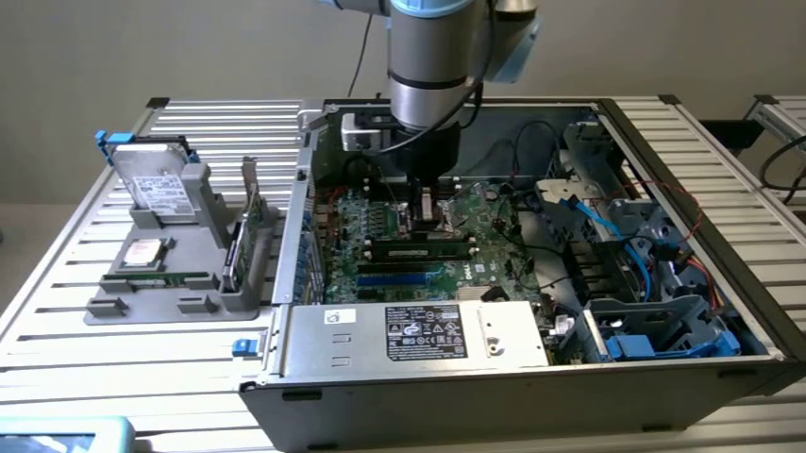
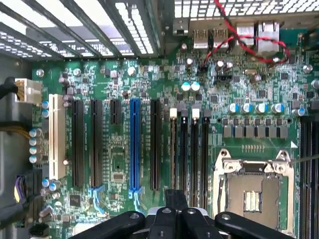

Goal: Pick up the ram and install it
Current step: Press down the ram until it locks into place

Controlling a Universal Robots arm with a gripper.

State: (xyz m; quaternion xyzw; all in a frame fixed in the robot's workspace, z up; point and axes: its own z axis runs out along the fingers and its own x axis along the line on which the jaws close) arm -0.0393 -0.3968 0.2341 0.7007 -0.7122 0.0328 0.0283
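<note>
The ram (image 1: 158, 280), a thin green stick, lies flat along the near edge of the grey holder (image 1: 108, 307) on the table, at the exterior view's left. Far from it, my gripper (image 1: 425, 219) hangs inside the open computer case, just above the motherboard (image 1: 485, 212). In the wrist view the gripper (image 2: 175, 199) is shut with nothing between its fingers. It hovers over the black memory slots (image 2: 189, 149) beside the processor socket (image 2: 251, 191). One of those slots already holds a ram stick; the others look empty.
The holder also carries a silver hard drive (image 1: 158, 184) and an upright green expansion card (image 1: 248, 226). In the case, a power supply (image 1: 416, 330) sits at the near wall. Cables and drive bays (image 1: 643, 274) crowd the exterior view's right. Expansion slots, one of them blue (image 2: 133, 144), lie beside the memory slots.
</note>
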